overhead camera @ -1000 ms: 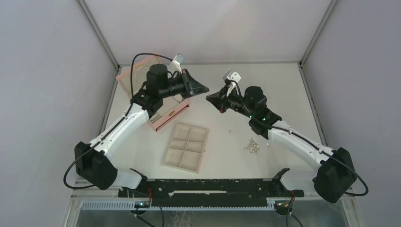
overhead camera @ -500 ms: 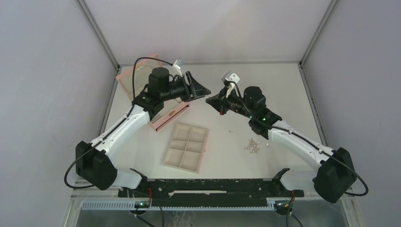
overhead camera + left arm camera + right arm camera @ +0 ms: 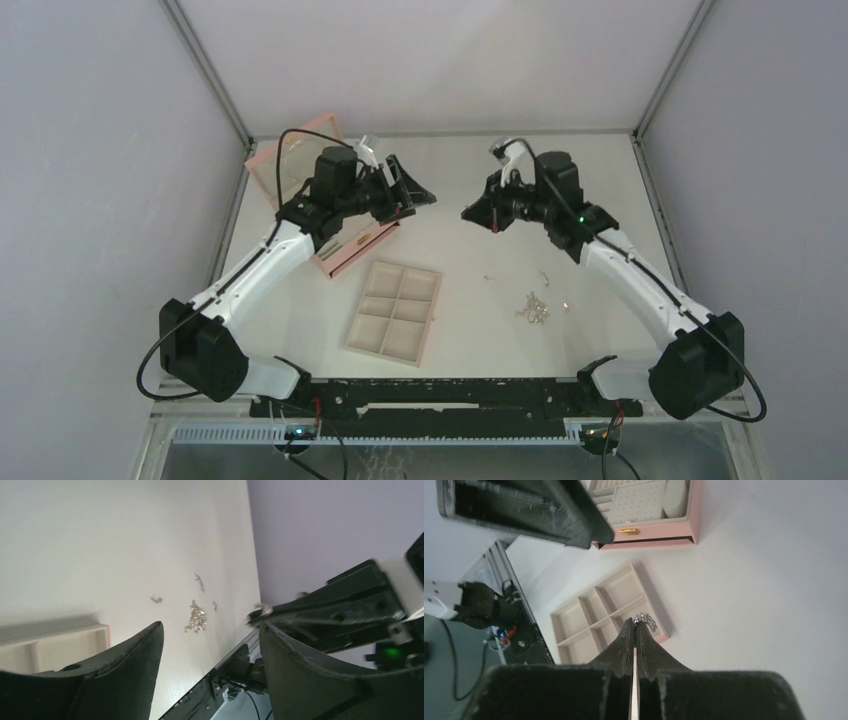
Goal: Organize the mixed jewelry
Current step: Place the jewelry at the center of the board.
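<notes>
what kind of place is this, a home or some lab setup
Most likely a robot lab cell, not a home: a white table boxed in by plain grey walls, a left arm and right arm bolted at its near edge, and staged props, a pink jewelry box and loose jewelry.

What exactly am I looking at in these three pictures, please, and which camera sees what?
Two robot arms are bolted to the near edge of a white table. The top external view shows both arms from above. The other two pictures come from a camera on each wrist, looking along that arm's own two fingers. On the table are an open pink box, a beige six-compartment tray and a scatter of small silver jewelry. The left gripper is open and holds nothing. The right gripper is shut on a small silver chain piece, held up off the table.
</notes>
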{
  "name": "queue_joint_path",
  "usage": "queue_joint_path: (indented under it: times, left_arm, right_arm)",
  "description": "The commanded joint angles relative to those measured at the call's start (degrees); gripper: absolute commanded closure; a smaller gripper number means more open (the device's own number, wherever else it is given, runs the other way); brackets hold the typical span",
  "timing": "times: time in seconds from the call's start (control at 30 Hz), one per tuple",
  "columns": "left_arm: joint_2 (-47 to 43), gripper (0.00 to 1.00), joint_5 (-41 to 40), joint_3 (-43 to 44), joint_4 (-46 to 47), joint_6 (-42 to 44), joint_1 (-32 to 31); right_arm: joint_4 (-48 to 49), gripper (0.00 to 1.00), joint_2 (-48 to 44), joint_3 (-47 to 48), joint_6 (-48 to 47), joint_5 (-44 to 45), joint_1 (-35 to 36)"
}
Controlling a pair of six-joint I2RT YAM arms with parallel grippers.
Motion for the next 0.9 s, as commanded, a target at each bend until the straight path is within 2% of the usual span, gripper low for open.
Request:
queue_joint_path:
  times: [0.0,0.13,0.23,0.37,0.63,0.87]
  left_arm:
    - [-0.7,0.25,-4.2,-0.1,-4.6,0.5,0.8]
    - [3.3,0.25,-0.9,-1.4,-4.6,-2.0,0.8]
    - [6.1,0.25,1.6,-0.5,-5.1,-3.7,0.7]
    - [11.5,0.23,6.8,0.3,-6.7,-6.2,0.6]
    - [15.9,0.22,14.2,0.8,-5.2,-10.3,-1.8]
    - [15.7,0.24,15.7,1.1,-3.6,-13.6,-2.0]
  right_arm:
    - [-20.9,1.00,5.4,11.0,5.8,-8.4,-6.6]
    - [-36.4,1.00,11.4,16.0,8.8,-11.3,-8.7]
    - [-40.7,1.00,13.0,16.6,8.0,-12.8,-8.5]
    - [-48.9,1.00,15.9,19.0,1.7,-15.2,-7.5]
    - [-51.0,1.00,20.2,20.5,-0.1,-20.0,-5.3]
    - [-52.3,1.00,23.0,22.6,-2.8,-23.5,-3.7]
